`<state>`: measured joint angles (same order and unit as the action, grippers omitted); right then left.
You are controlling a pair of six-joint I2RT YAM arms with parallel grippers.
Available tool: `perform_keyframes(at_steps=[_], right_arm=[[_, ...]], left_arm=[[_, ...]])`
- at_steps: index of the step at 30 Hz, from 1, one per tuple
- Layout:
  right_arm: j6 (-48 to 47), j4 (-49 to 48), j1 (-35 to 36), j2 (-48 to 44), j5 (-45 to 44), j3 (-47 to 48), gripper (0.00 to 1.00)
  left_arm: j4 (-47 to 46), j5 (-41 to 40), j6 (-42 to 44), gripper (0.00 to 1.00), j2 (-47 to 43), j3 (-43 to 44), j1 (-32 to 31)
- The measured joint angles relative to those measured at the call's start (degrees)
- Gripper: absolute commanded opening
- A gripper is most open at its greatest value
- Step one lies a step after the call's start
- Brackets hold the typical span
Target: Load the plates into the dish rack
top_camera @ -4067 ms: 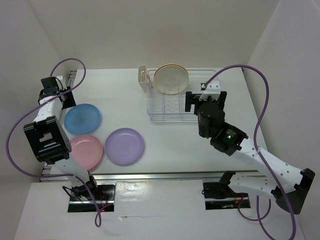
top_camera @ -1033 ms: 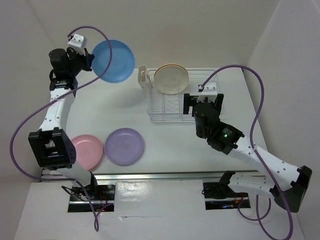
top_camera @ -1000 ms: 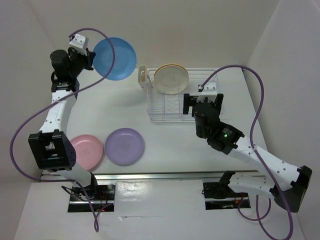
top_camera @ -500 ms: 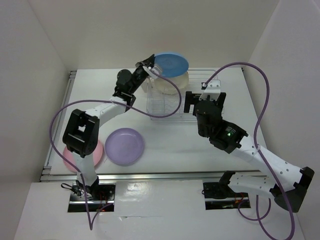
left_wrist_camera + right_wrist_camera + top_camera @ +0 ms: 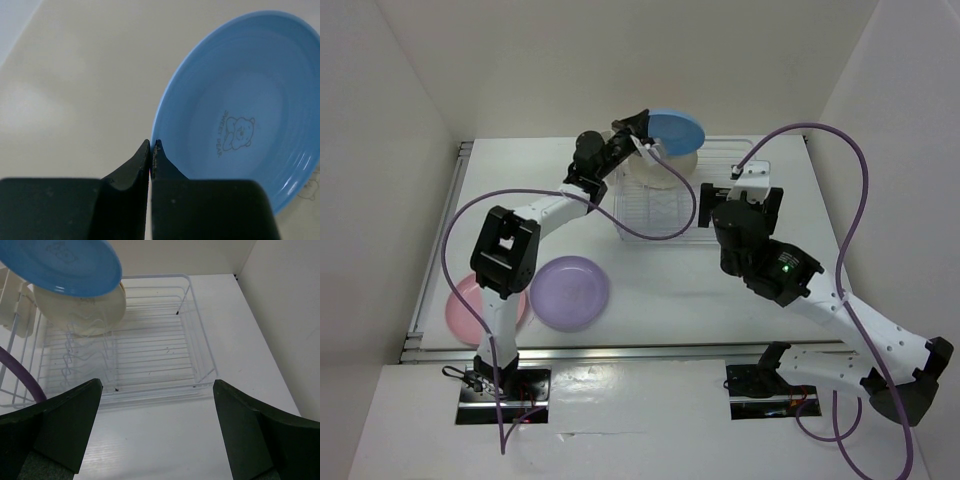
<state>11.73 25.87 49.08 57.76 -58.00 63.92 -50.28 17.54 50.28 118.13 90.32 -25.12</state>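
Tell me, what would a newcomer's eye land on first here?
Most likely the blue plate, pinched by its rim in the left pincer and held in the air above the white wire rack at the far side of the table. Below it a cream plate stands in the rack, while a purple plate and a pink plate lie flat at the near left.
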Motion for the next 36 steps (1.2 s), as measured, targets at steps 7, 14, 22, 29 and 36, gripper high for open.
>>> perform_keyframes(at_steps=[7, 14, 22, 29, 36], right_arm=[[0.0, 1.5, 0.0, 0.1, -1.6, 0.6, 1.00], [0.0, 1.7, 0.0, 2.6, -1.8, 0.6, 1.00], [-1.7, 0.4, 0.0, 5.7, -1.4, 0.6, 1.00], [-2.6, -0.6, 0.0, 6.0, -1.4, 0.6, 1.00], [-2.7, -1.5, 0.0, 4.3, -1.1, -0.3, 1.00]], left_arm=[[2.9, 1.0, 7.1, 0.00, 3.5, 1.0, -0.8], [1.2, -2.9, 12.9, 0.00, 6.5, 1.2, -2.0], [-1.6, -5.7, 15.8, 0.00, 8.2, 1.4, -3.0], [-1.0, -9.1, 13.9, 0.50, 8.6, -1.0, -3.3], [-0.8, -13.8, 4.6, 0.67, 8.6, -4.9, -3.1]])
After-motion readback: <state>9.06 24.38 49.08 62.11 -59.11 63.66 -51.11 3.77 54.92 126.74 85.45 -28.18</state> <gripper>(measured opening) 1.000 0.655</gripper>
